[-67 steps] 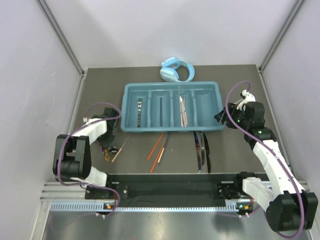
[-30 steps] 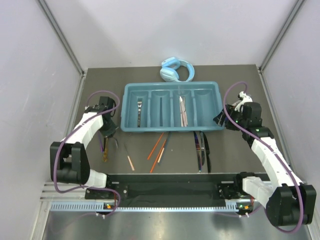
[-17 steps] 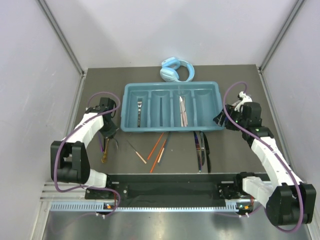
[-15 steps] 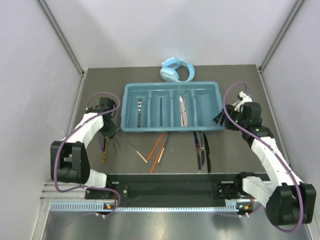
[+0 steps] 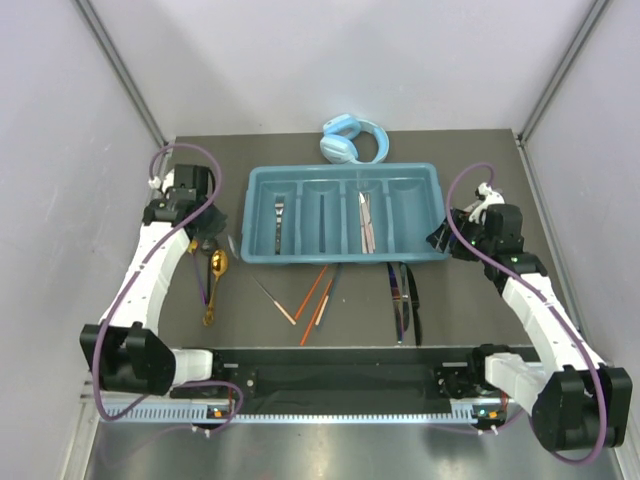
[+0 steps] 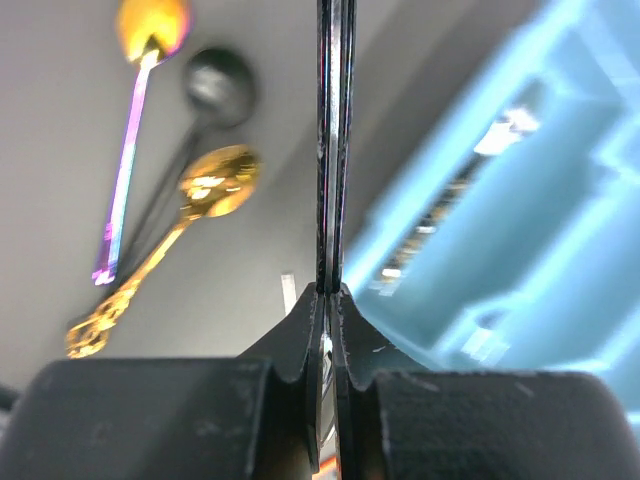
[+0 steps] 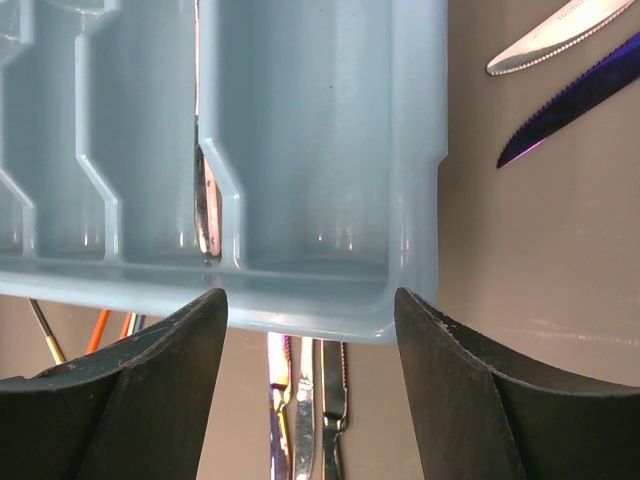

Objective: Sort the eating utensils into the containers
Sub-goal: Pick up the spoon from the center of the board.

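Observation:
My left gripper point(image 6: 330, 292) is shut on a thin, dark, shiny utensil point(image 6: 334, 150) that I see edge-on; I cannot tell its kind. The gripper point(image 5: 206, 245) hangs above the table, left of the teal tray point(image 5: 340, 168). Below it lie a gold spoon point(image 6: 215, 185), a black spoon point(image 6: 220, 80) and a purple-handled spoon point(image 6: 128, 175). The tray holds a fork point(image 5: 279, 215) and a silver knife point(image 5: 365, 222). My right gripper point(image 7: 310, 305) is open, its jaws on either side of the tray's corner point(image 7: 400, 200) without touching it. Orange chopsticks point(image 5: 315, 292) and knives point(image 5: 402, 298) lie in front of the tray.
Light blue headphones point(image 5: 350, 140) sit behind the tray. A single chopstick point(image 5: 273, 300) lies apart, left of the orange pair. White walls close in the dark table on three sides.
My left arm has risen from the spoons and swung back to the far left with the thin utensil. Earlier, the single chopstick slid to the right. The right arm has barely moved.

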### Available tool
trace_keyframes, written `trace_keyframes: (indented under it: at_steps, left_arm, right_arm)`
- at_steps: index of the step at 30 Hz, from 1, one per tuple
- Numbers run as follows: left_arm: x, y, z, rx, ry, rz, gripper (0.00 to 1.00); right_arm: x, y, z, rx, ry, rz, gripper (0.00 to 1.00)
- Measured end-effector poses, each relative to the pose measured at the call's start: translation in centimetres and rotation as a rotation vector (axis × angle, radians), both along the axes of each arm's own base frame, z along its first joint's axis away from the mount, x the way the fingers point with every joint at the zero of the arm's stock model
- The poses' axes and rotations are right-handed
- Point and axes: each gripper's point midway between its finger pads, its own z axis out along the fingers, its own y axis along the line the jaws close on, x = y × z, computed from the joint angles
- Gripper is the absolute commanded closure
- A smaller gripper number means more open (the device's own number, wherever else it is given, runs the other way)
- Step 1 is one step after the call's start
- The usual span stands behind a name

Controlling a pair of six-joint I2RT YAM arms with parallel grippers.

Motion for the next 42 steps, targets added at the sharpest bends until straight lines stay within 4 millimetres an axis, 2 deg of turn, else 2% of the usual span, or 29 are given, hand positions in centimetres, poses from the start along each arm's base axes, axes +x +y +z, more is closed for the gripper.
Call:
trace_keyframes:
  at_steps: [4, 9, 13, 16, 23, 25, 27, 30, 33, 35, 39, 40, 42]
  left_arm:
    - [1.2, -1.8, 2.8, -0.085, -0.093, -0.057, 1.00]
    - [2.4, -6.3, 4.2, -0.298, -0.143, -0.177, 1.00]
    - [3.2, -9.9, 4.9, -0.413, -0.145, -0.276, 1.00]
    - [3.6, -12.7, 6.2, -0.514, -0.177, -0.370, 1.00]
    - [3.3, -19.9, 11.0, -0.823, -0.289, -0.679, 1.00]
    - [2.8, -22.3, 12.5, -0.954, -0.346, -0.794, 1.00]
    - [1.8, -24.4, 13.1, -1.088, -0.351, -0.872, 1.00]
    - [0.2, -27.5, 12.6, -1.264, -0.297, -0.967, 1.00]
    - [-2.0, -30.7, 10.7, -1.379, -0.176, -1.050, 1.00]
    - [-4.1, -32.7, 9.5, -1.420, -0.087, -1.107, 1.00]
    - [-7.9, -34.9, 8.5, -1.428, 0.028, -1.228, 1.00]
    - [-8.5, -35.2, 8.3, -1.403, 0.032, -1.268, 1.00]
    - [-8.4, -35.5, 8.0, -1.345, 0.026, -1.301, 1.00]
  right_arm:
    - [0.1, 0.0, -0.3, -0.001, 0.010, 0.000, 0.33]
    - [0.3, 0.2, -0.6, 0.001, 0.015, 0.008, 0.33]
    - [0.5, 0.5, -0.1, 0.005, -0.011, 0.018, 0.32]
    - [0.4, 0.7, 0.4, 0.012, -0.041, 0.026, 0.31]
    - [0.6, 1.8, 2.2, 0.052, -0.117, 0.067, 0.30]
    - [0.6, 2.2, 2.5, 0.071, -0.137, 0.085, 0.27]
    - [0.7, 2.6, 2.9, 0.095, -0.154, 0.097, 0.26]
    - [1.0, 3.3, 3.9, 0.138, -0.192, 0.116, 0.25]
    - [1.5, 4.0, 5.3, 0.172, -0.243, 0.141, 0.23]
    - [2.1, 4.4, 6.1, 0.186, -0.264, 0.158, 0.22]
    - [3.9, 5.0, 7.6, 0.203, -0.278, 0.185, 0.21]
    - [4.2, 5.1, 8.0, 0.205, -0.282, 0.189, 0.21]
    - [4.9, 5.4, 8.8, 0.213, -0.297, 0.203, 0.20]
